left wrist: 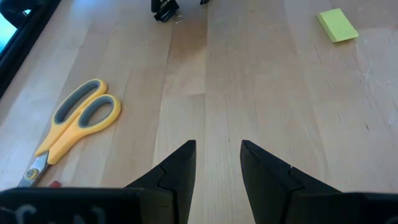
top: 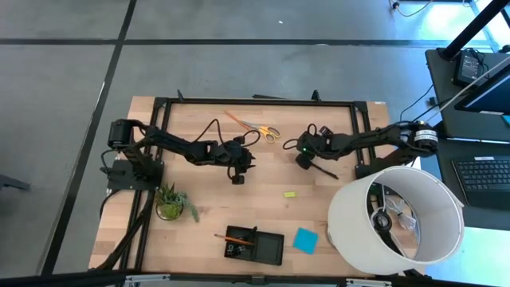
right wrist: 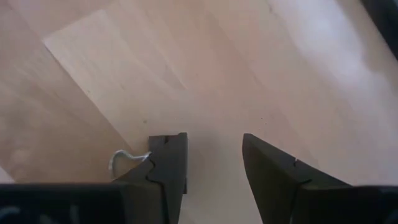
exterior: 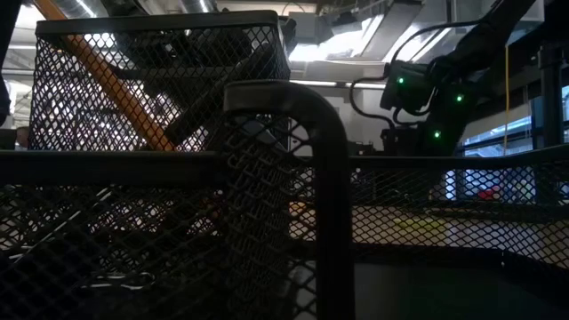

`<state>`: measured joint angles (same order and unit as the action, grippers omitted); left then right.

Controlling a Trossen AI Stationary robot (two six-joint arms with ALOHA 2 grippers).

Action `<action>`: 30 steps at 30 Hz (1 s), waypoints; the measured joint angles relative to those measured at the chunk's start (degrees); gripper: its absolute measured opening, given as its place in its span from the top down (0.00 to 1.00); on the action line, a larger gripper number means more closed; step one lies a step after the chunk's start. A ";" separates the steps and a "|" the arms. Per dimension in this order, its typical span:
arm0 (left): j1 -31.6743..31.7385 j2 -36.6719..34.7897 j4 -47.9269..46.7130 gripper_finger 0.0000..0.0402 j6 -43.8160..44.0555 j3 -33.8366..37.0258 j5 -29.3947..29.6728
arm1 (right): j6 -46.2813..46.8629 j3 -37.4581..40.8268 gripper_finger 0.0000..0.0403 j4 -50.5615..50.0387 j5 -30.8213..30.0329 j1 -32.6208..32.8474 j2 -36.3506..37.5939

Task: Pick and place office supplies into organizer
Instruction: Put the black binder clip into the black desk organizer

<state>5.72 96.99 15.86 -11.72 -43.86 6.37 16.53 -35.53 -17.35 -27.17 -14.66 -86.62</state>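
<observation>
A pencil and clips lie in the organizer (top: 275,249); both grippers, left (left wrist: 217,163) and right (right wrist: 214,158), hover spread and empty. Scissors (left wrist: 71,127) beside the left, yellow block (left wrist: 337,25) ahead, remain.

The organizer (top: 255,245) sits at the table's (top: 199,139) near edge, a note pad (top: 304,240) just right, a plant (top: 170,202) to its left, scissors (top: 266,131) far behind.

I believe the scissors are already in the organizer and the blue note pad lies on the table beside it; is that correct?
Not quite: the scissors lie on the bare table at its far side, well away from the organizer, as the high view shows. The blue note pad does lie beside the organizer.
</observation>
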 joint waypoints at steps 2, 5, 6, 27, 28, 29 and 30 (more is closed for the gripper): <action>0.00 0.00 0.00 0.70 0.00 0.00 0.00 | 1.13 -0.01 0.61 0.67 -0.14 0.01 -0.80; 0.01 0.00 0.00 0.70 0.01 0.00 0.03 | 1.34 -0.04 0.61 2.34 -0.03 0.02 -1.19; 0.00 0.00 0.02 0.70 0.01 0.00 0.04 | 1.35 -0.04 0.61 3.05 0.21 -0.01 -1.19; -0.04 0.00 -1.57 0.70 2.09 0.00 -0.04 | 4.47 -0.09 0.61 6.43 12.25 0.00 -1.08; -0.04 0.00 -1.57 0.70 2.09 0.00 -0.03 | 4.71 -0.09 0.61 6.45 12.79 0.00 -1.08; -0.04 0.00 -1.57 0.70 2.09 0.00 -0.03 | 5.50 -0.09 0.61 6.43 13.57 0.00 -1.08; -0.04 0.00 -1.57 0.70 2.09 0.00 -0.04 | 5.98 -0.09 0.61 6.40 14.02 0.01 -1.08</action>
<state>5.67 96.99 14.28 -9.63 -43.86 6.33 22.50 -35.62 -10.95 -13.15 -14.64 -87.70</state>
